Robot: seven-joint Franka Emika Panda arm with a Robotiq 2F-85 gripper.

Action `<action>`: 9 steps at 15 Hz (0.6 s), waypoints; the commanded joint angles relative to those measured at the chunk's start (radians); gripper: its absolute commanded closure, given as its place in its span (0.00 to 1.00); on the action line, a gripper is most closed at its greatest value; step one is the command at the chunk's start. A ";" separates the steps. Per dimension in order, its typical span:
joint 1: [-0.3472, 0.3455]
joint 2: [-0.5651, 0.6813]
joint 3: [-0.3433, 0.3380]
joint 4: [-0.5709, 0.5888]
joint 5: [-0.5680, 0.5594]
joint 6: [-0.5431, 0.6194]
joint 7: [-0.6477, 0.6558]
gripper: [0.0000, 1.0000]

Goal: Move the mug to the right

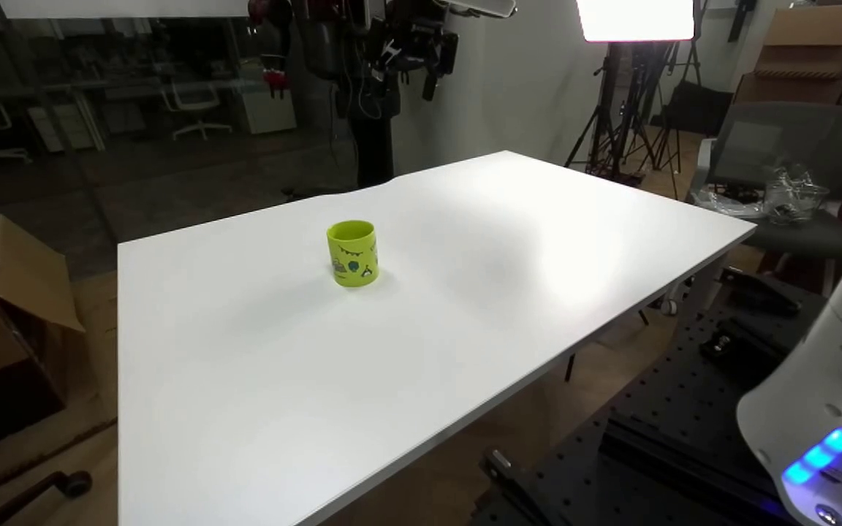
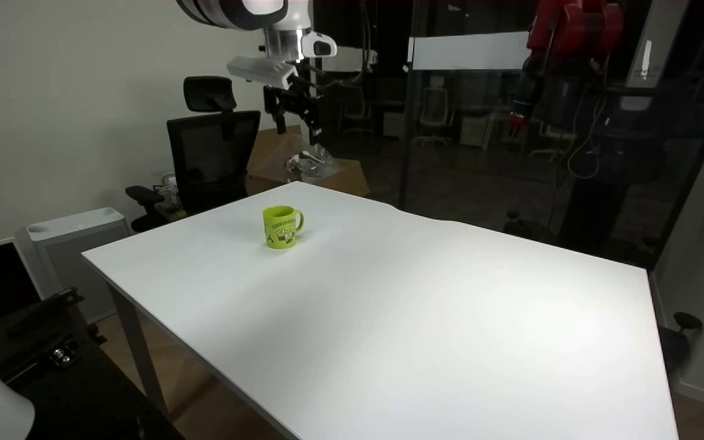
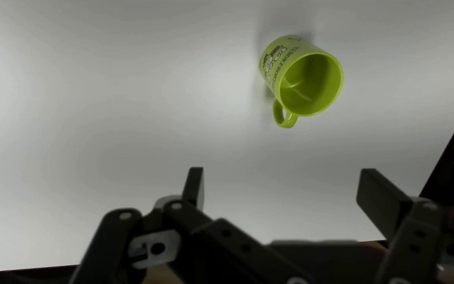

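Note:
The lime mug (image 1: 353, 256) stands upright on the white table (image 1: 260, 409), with dark printed figures on its side. It also shows in an exterior view (image 2: 279, 228), where its handle points right. In the wrist view the mug (image 3: 286, 65) is at the upper right, its opening visible and its handle at the lower left. My gripper (image 3: 282, 185) is open, and nothing is between its fingers. In both exterior views the gripper (image 1: 416, 84) (image 2: 297, 131) hangs well above the table, apart from the mug.
The table (image 2: 450, 318) has a wavy far edge. A cardboard box (image 1: 33, 285) and an office chair (image 2: 211, 153) stand beside it. Another robot with red parts (image 2: 578, 30) is behind the table. A bright lamp (image 1: 636, 18) stands beyond the table.

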 commanded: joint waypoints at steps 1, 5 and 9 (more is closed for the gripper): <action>0.002 0.104 0.021 0.079 -0.113 -0.025 0.058 0.00; 0.008 0.248 0.048 0.158 -0.155 -0.055 0.031 0.00; -0.002 0.241 0.060 0.119 -0.147 -0.023 0.023 0.00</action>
